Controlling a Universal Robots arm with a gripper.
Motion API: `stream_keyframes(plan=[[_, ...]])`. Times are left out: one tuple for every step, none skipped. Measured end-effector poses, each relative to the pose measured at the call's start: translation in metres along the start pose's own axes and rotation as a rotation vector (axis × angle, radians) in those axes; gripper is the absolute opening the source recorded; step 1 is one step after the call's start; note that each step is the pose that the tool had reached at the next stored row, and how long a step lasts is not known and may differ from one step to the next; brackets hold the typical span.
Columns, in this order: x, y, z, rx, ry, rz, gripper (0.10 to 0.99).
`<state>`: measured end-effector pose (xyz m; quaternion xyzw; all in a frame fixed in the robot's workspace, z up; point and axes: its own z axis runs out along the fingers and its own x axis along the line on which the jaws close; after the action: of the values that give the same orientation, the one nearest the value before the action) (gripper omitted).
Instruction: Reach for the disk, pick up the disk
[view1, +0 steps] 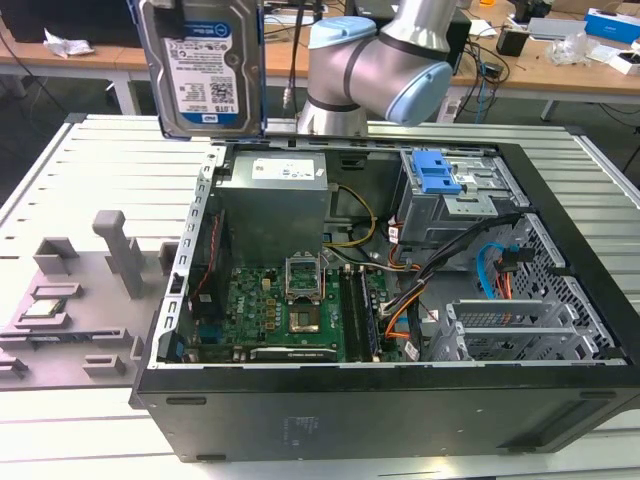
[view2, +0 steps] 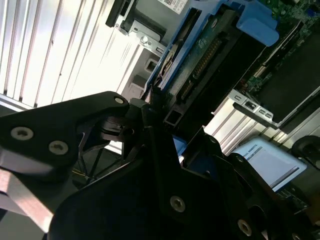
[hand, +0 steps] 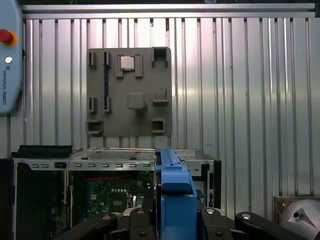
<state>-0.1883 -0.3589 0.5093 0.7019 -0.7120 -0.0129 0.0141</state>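
Note:
The disk (view1: 200, 68), a silver hard drive with a blue-and-white label, hangs upright in the air above the back left corner of the open computer case (view1: 380, 410). In the first wrist view its blue side rail (hand: 172, 197) runs edge-on between the black fingers (hand: 105, 222) of my gripper (hand: 175, 220). The second wrist view shows the disk's connector edge (view2: 200, 65) clamped in the gripper (view2: 160, 115). The gripper is shut on the disk.
The arm (view1: 370, 60) stands behind the case. A metal drive cage with a blue latch (view1: 435, 172) sits in the case's back right. A grey fixture plate (view1: 90, 330) holding a small square chip (view1: 45, 305) lies on the slatted table at the exterior view's left.

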Motion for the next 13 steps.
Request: stream_keyframes(plan=[[0.0, -0.0041, -0.0001, 0.0, 0.0, 0.0, 0.369], [-0.0001, -0.0065, -0.0003, 0.0, 0.0001, 0.0, 0.369], [-0.0001, -0.0091, -0.0004, 0.0, 0.0, 0.0, 0.369], [-0.0002, -0.0121, -0.0005, 0.0, 0.0001, 0.0, 0.369], [-0.0002, -0.0146, -0.0006, 0.0, 0.0001, 0.0, 0.369], [-0.0002, -0.0175, -0.0007, 0.0, 0.0, 0.0, 0.369], [-0.0003, -0.0203, -0.0008, 0.0, 0.0, 0.0, 0.369], [-0.0003, -0.0241, -0.0009, 0.0, 0.0, 0.0, 0.369], [-0.0004, -0.0296, -0.0012, 0.0, 0.0, 0.0, 0.369], [-0.0005, -0.0344, -0.0013, 0.0, 0.0, 0.0, 0.369], [-0.0005, -0.0401, -0.0015, 0.0, 0.0, 0.0, 0.369], [-0.0006, -0.0455, -0.0017, 0.0, 0.0, 0.0, 0.369], [-0.0007, -0.0495, -0.0019, 0.0, 0.0001, 0.0, 0.369]])
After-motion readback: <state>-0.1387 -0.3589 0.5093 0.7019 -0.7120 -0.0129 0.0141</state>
